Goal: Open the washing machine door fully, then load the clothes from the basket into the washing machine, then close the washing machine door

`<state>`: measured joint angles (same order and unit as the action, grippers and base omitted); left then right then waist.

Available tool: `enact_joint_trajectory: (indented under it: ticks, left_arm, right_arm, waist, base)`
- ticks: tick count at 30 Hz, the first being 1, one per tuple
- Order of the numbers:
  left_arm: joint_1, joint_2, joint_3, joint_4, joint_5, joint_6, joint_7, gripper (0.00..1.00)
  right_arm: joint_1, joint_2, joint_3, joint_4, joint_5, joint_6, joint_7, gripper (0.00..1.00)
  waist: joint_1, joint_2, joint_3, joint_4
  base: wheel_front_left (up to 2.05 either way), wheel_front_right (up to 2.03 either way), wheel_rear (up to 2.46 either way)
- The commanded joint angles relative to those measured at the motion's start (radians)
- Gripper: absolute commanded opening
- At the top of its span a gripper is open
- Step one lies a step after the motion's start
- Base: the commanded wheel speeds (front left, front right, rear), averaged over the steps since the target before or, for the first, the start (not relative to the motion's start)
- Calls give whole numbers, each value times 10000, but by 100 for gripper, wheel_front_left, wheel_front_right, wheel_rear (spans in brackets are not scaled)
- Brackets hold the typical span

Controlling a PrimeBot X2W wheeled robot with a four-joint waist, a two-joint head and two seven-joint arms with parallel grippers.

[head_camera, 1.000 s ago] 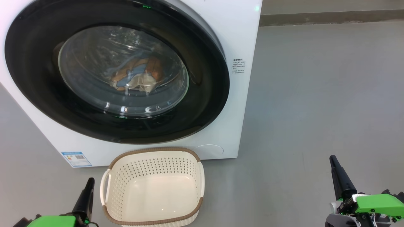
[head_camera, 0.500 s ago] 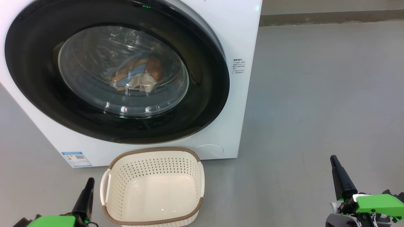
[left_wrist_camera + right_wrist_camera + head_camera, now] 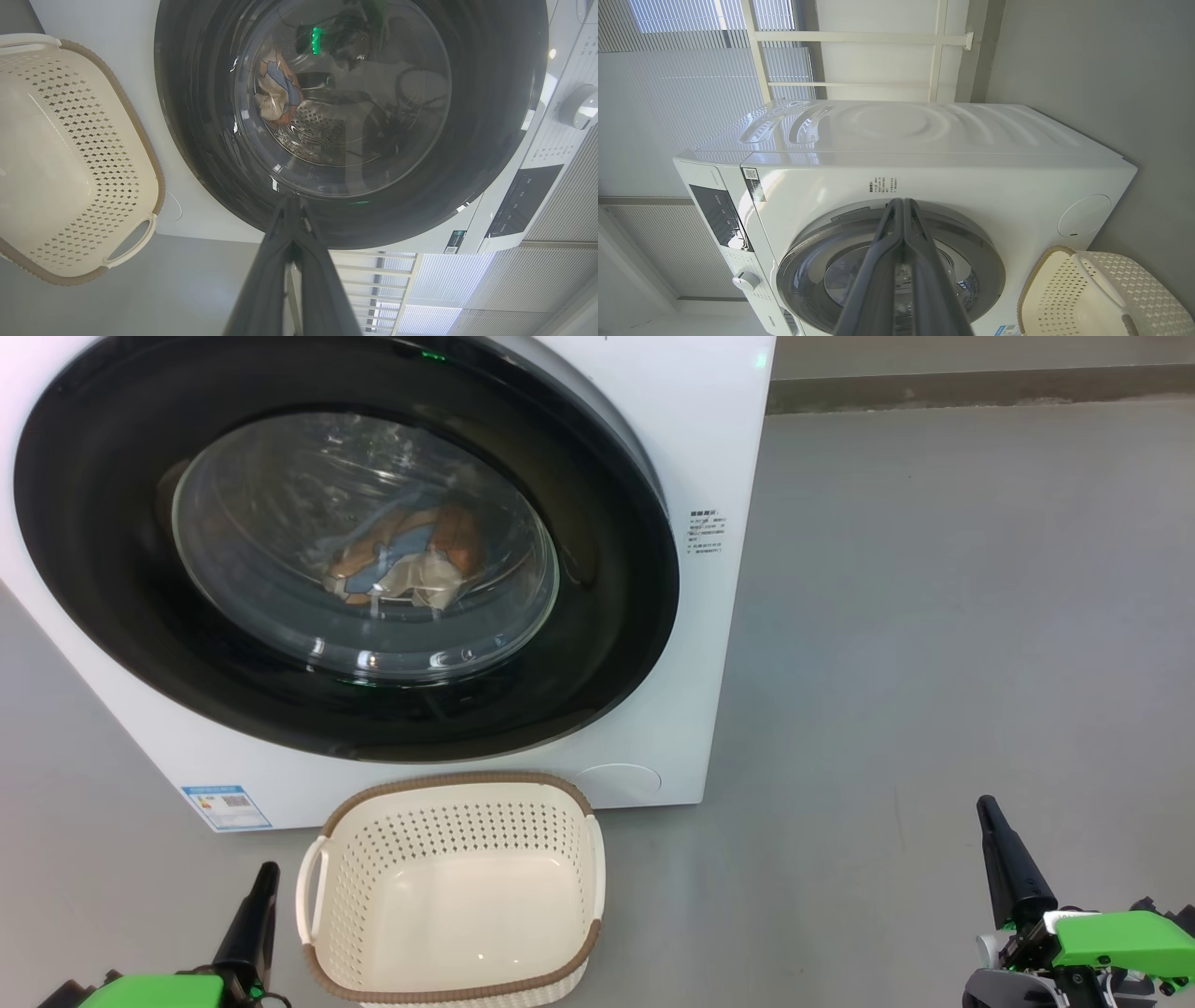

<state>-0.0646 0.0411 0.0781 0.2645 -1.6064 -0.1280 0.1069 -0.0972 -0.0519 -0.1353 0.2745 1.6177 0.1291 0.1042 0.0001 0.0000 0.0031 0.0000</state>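
The white washing machine (image 3: 700, 448) fills the upper left of the head view, its black-rimmed door (image 3: 112, 616) lying flat against the front. Through the glass I see the clothes (image 3: 411, 555), blue, orange-brown and cream, inside the drum. The cream basket (image 3: 317, 887) stands on the floor just below the door, with nothing in it. My left gripper (image 3: 266, 873) is shut beside the basket's left handle, holding nothing. My right gripper (image 3: 985, 805) is shut far to the right over bare floor. In the wrist views both grippers (image 3: 289, 200) (image 3: 902, 201) show fingers pressed together, pointing at the door (image 3: 490, 140) (image 3: 985, 261).
Grey floor (image 3: 934, 663) spreads to the right of the machine up to a wall base at the top. A control panel and dial (image 3: 577, 107) sit on the machine's front. White blinds and a window frame (image 3: 859, 37) stand behind the machine.
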Motion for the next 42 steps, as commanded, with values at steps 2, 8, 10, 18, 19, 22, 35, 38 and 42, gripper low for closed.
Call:
enact_joint_trajectory:
  ticks: [2, 8, 10, 18, 19, 22, 35, 38, 42]
  left_arm:
    - [-434, 103, 351, -193, -27, -27, 58, 0]
    - [-434, 102, 352, -193, -25, -27, 60, 0]
    - [-434, 102, 353, -193, -25, -27, 60, 0]
    - [-435, 100, 355, -193, -23, -27, 62, 0]
    - [-435, 100, 355, -193, -23, -27, 62, 0]
    - [-435, 100, 356, -194, -23, -27, 62, 0]
    - [-435, 98, 358, -194, -21, -27, 64, 0]
    - [-435, 98, 359, -194, -20, -27, 65, 0]
    - [-435, 97, 359, -194, -20, -27, 65, 0]
  right_arm:
    - [-104, -16, 250, -299, -62, 16, 61, 0]
    - [-104, -13, 246, -299, -66, 16, 65, 0]
    - [-105, -12, 245, -299, -67, 16, 66, 0]
    - [-105, -8, 240, -299, -71, 16, 70, 0]
    - [-105, -8, 239, -299, -71, 16, 70, 0]
    - [-105, -7, 238, -299, -73, 16, 72, 0]
    - [-106, -2, 231, -298, -78, 16, 77, 0]
    - [-106, -2, 230, -298, -79, 16, 78, 0]
    - [-106, -1, 229, -298, -80, 16, 79, 0]
  waist:
    - [-1, 0, 0, 0]
    - [-1, 0, 0, 0]
    - [-1, 0, 0, 0]
    - [-1, 0, 0, 0]
    - [-1, 0, 0, 0]
    - [-1, 0, 0, 0]
    - [-1, 0, 0, 0]
    - [-1, 0, 0, 0]
    - [-1, 0, 0, 0]
  base:
    - [0, 0, 0]
    - [0, 0, 0]
    - [0, 0, 0]
    - [0, 0, 0]
    - [0, 0, 0]
    - [0, 0, 0]
    - [0, 0, 0]
    - [0, 0, 0]
    - [0, 0, 0]
